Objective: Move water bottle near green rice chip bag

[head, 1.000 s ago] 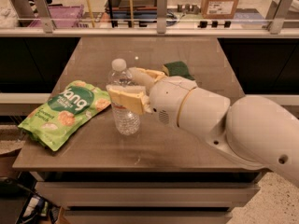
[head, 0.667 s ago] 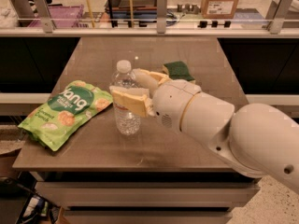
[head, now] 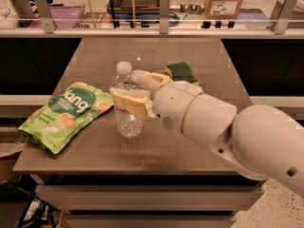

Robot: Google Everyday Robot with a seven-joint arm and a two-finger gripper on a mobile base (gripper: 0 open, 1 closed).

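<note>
The water bottle [head: 127, 120], clear and ribbed with a white cap, stands upright on the brown table [head: 199, 146] near its middle. The green rice chip bag [head: 66, 115] lies flat just left of the bottle, its right edge close to it. My gripper [head: 137, 91] reaches in from the right at label height. One tan finger [head: 129, 103] lies across the front of the bottle and the other [head: 148, 80] is behind it, with the gripper partly open around the bottle. The label is mostly hidden by the front finger.
A green-and-yellow sponge [head: 180, 71] lies behind the gripper, right of the bottle. My white arm [head: 237, 132] covers the table's right front part. A glass railing with metal posts [head: 164, 6] runs behind the table. The table's front edge [head: 133, 169] is close below.
The gripper has opened partway but stays around the bottle and the bottle stands at nearly the same spot beside the bag. The arm shifts only slightly.
</note>
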